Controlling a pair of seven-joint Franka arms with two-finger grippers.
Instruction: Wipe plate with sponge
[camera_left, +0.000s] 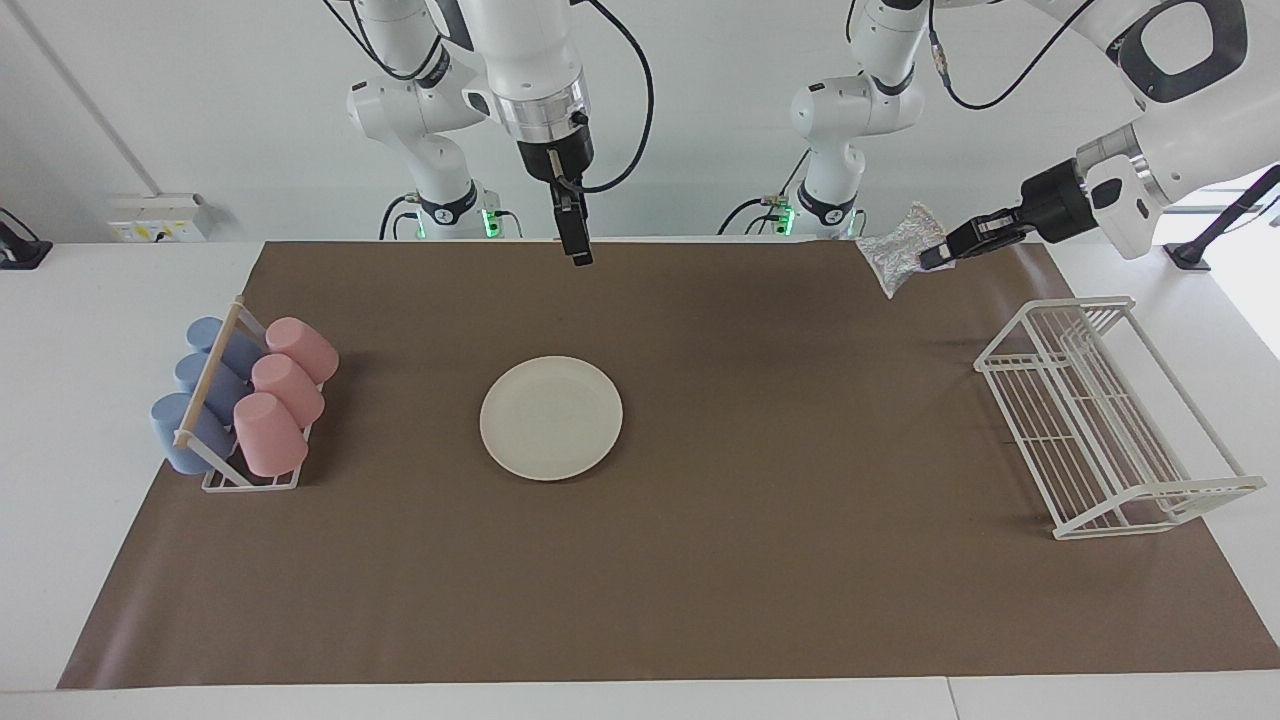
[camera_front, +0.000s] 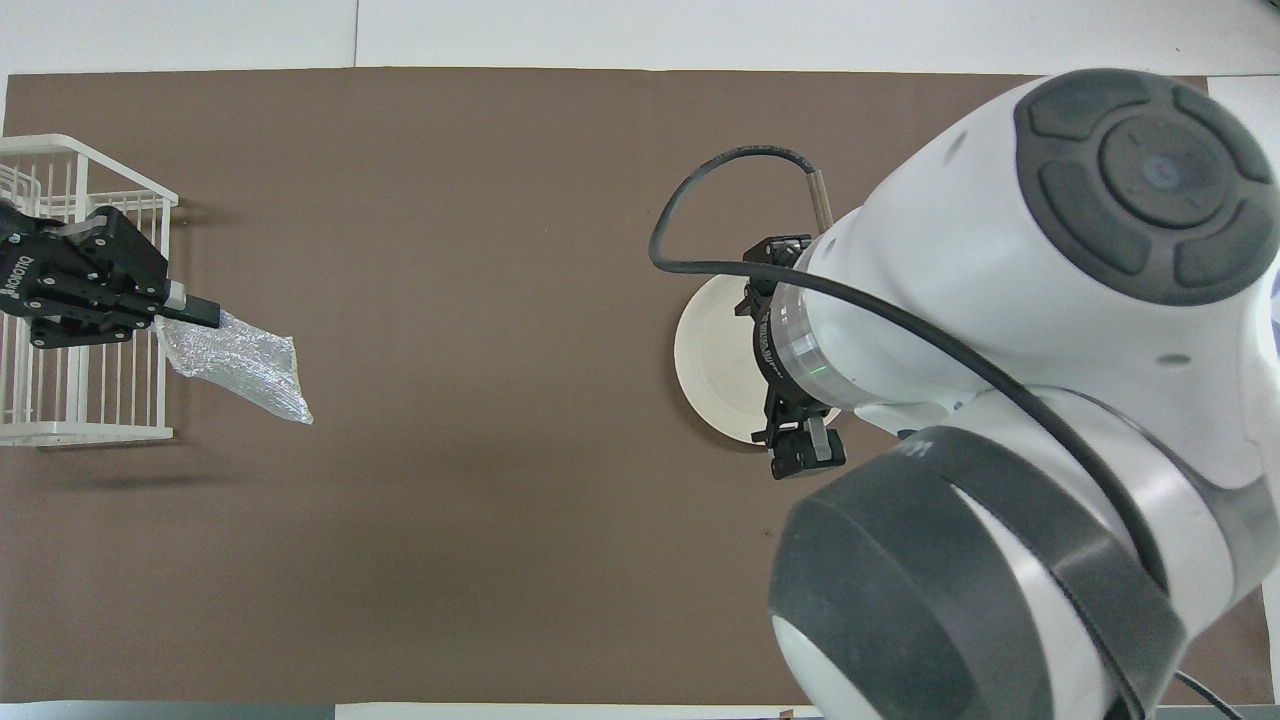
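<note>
The cream-white plate (camera_left: 551, 418) lies flat on the brown mat; in the overhead view my right arm covers part of the plate (camera_front: 712, 365). The silvery wrinkly sponge (camera_left: 900, 250) hangs in the air with my left gripper (camera_left: 935, 258) shut on one end of it. Seen from above, the sponge (camera_front: 240, 365) is over the mat just beside the wire rack and the left gripper is over the rack's edge. My right gripper (camera_left: 575, 245) hangs open and empty high above the table, well clear of the plate; from above, the right gripper (camera_front: 770, 365) overlaps the plate's edge.
A white wire rack (camera_left: 1110, 420) stands at the left arm's end of the mat, also seen from above (camera_front: 80, 330). A small rack with pink and blue cups (camera_left: 240, 400) stands at the right arm's end.
</note>
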